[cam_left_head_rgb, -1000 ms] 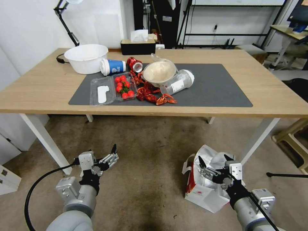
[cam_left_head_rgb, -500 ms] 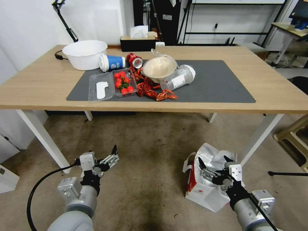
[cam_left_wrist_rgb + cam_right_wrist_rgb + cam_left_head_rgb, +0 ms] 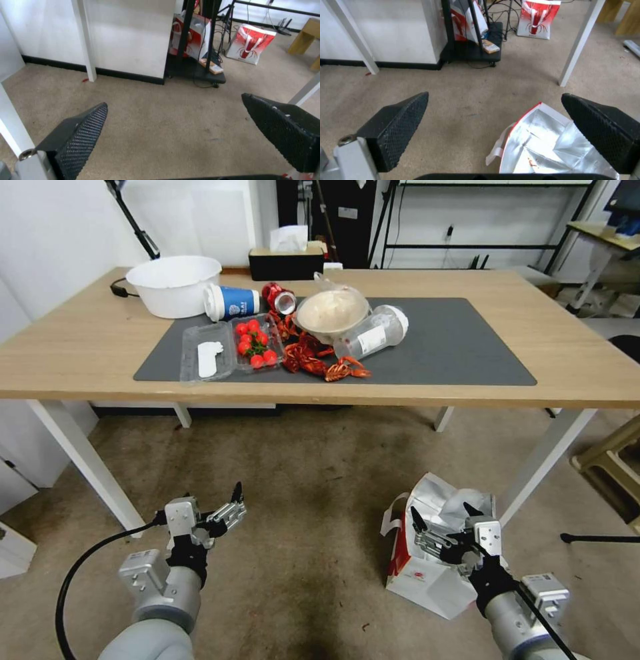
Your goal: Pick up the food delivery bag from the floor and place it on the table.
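the right gripper (image 3: 443,519) hangs low over the floor (image 3: 300,500) with its two black fingers spread wide and nothing between them; it sits directly above the open mouth of the food delivery bag (image 3: 427,573), not touching it as far as the head view shows. from the right wrist view the same gripper (image 3: 493,100) frames the bag (image 3: 546,147) below it, the crinkled silver foil lining facing up, a red edge along the rim and a white handle drooping off the left side. the bag stands on the floor just beside a white leg of the table (image 3: 100,353), tilted a little, its white front with a small round red logo facing the robot and a red side panel toward the robot's left. the left gripper (image 3: 230,500) is held at about the same height on the other side, well apart from the bag, fingers likewise spread and empty; in the left wrist view (image 3: 173,105) it has bare carpet under it. up on the table a dark grey mat (image 3: 453,347) carries a clutter: a clear clamshell of cherry tomatoes (image 3: 257,345), red crayfish (image 3: 313,361), a covered bowl (image 3: 331,312), a tipped clear cup (image 3: 370,335), a blue paper cup (image 3: 233,303) and a red can (image 3: 280,298) on their sides. a white basin (image 3: 175,283) sits off the mat at the far left corner, with a black tissue box (image 3: 285,261) at the back edge.
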Robot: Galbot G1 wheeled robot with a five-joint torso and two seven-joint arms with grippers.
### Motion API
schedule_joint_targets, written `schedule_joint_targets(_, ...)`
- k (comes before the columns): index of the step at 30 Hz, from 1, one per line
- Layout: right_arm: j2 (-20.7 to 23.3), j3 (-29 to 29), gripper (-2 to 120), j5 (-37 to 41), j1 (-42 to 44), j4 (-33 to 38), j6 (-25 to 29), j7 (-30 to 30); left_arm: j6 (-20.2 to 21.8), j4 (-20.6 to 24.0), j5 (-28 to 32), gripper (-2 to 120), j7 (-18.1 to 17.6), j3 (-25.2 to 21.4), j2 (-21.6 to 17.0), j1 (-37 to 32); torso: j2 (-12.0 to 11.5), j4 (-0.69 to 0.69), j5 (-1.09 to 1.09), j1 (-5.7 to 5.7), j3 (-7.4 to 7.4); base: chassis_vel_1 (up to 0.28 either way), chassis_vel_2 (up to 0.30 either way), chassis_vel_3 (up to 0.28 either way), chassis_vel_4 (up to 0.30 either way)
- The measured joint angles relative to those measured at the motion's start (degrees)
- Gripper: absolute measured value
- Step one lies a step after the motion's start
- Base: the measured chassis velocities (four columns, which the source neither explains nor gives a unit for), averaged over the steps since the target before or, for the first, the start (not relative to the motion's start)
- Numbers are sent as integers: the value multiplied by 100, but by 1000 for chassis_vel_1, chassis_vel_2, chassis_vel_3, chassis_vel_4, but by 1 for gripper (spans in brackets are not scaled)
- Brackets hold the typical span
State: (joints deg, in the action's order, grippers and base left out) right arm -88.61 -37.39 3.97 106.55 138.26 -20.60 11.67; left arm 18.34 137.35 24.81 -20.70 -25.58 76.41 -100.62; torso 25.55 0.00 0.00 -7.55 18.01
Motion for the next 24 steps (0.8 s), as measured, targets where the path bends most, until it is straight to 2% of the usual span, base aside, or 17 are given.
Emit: schedule_joint_targets(24, 32, -19, 100, -12, 10, -21, 12, 3, -73, -18, -24, 100, 3, -16, 5, -26, -557, 0, 0, 188, -369, 0, 0, 0, 0)
